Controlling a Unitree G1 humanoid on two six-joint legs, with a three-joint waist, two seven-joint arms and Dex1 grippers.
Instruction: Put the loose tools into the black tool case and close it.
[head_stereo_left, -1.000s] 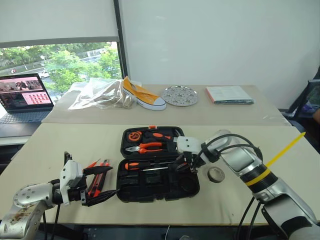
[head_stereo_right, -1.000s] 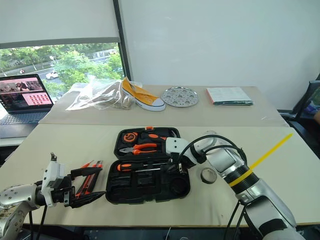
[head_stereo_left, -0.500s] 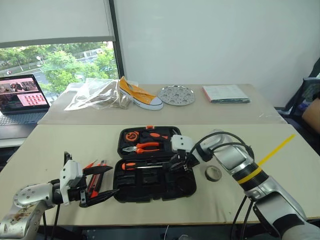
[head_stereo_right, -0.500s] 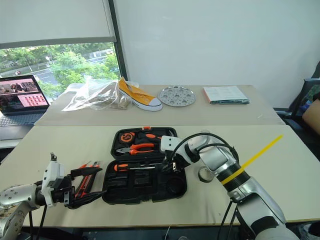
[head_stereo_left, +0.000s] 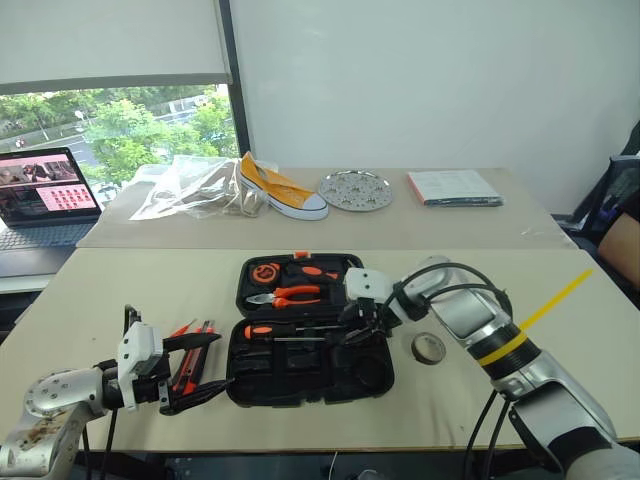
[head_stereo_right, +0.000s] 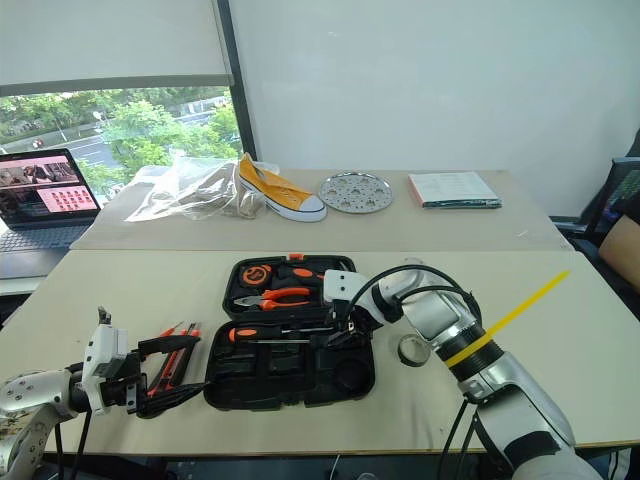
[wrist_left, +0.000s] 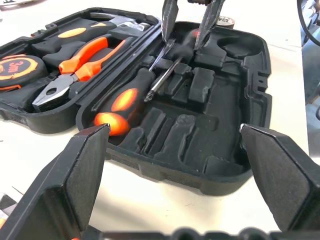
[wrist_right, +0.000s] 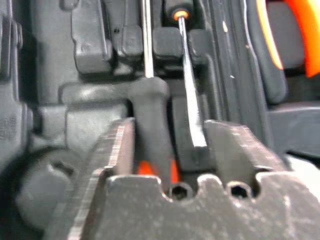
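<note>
Beige tabletop (head_stereo_left: 120, 290) by the window carries the open black tool case (head_stereo_left: 310, 340). Over its front tray the right gripper (head_stereo_left: 362, 330) hangs with fingers parted, straddling what looks like a black-and-orange screwdriver handle (wrist_right: 152, 135), seemingly not clamped. Left gripper (head_stereo_left: 195, 368) rests wide open and empty beside the loose tools (head_stereo_left: 192, 352) left of the case.

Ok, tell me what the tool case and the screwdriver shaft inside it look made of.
Black tool case: apparently moulded plastic, matte, given its rounded recesses and dull sheen. Screwdriver shaft: looks like bare metal, since it is silvery with a bright reflective streak.
</note>
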